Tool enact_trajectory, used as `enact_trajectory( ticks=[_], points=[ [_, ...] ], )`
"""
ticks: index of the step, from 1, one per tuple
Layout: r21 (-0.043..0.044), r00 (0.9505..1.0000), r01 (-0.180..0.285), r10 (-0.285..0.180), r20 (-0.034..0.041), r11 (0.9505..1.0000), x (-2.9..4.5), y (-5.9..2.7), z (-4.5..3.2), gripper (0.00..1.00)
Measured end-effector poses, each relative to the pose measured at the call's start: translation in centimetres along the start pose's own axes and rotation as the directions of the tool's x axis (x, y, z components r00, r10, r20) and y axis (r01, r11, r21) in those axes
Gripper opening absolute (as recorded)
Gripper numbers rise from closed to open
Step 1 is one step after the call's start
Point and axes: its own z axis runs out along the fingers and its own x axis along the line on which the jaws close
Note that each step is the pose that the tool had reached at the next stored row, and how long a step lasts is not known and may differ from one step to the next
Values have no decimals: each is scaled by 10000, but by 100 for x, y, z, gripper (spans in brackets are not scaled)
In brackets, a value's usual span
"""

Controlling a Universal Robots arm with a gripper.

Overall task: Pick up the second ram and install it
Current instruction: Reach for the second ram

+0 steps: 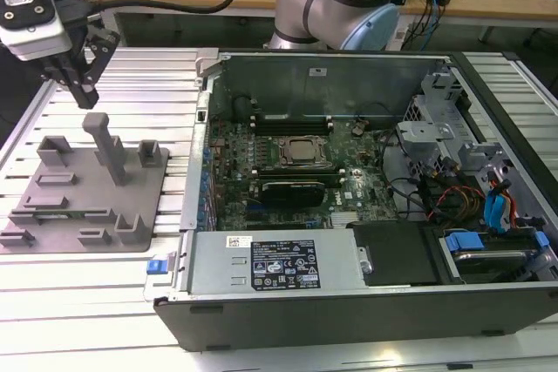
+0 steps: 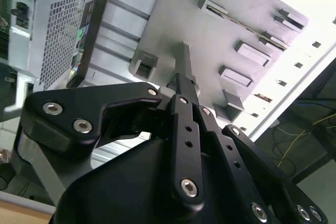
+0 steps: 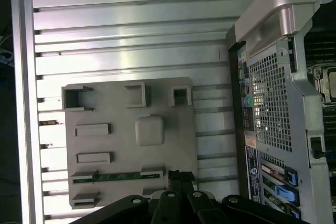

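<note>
Claw: the black two-finger gripper (image 1: pixel 87 98) hangs in the air above the far edge of the fixture plate, at the exterior view's left; its fingertips are drawn together with nothing between them, as both wrist views also suggest (image 3: pixel 179 174) (image 2: pixel 181 80).
Second ram: the slim green circuit-board stick (image 3: pixel 113 177) stands on its long edge along the fixture plate, cradled between two low grey blocks; in the second wrist view it shows as a thin edge-on strip (image 2: pixel 247 24).
Ram relative to claw: in the exterior view the stick (image 1: pixel 68 213) sits near the plate's front edge, apart from the claw and lower, with the upright post between them; no contact.
Fixture plate: flat grey plastic board (image 1: pixel 144 215) with raised blocks and pockets, resting on the table.
Post: tall grey plastic pillar (image 1: pixel 106 145) standing upright near the plate's middle.
Table: ribbed silver aluminium surface (image 1: pixel 87 302).
Computer: open black and grey metal desktop case (image 1: pixel 349 302), just beside the plate at the exterior view's right, its green motherboard (image 1: pixel 288 158) exposed.
</note>
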Motion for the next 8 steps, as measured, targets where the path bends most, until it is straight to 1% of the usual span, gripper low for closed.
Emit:
enact_trajectory(
  ticks=[3, 7, 8],
  points=[
    [1, 10000, -1, 1, -1, 10000, 66, -6, 24, 8],
    [0, 10000, 0, 0, 0, 10000, 205, -19, 75, 8],
    [0, 10000, 0, 0, 0, 10000, 261, -24, 93, 8]
  ],
)
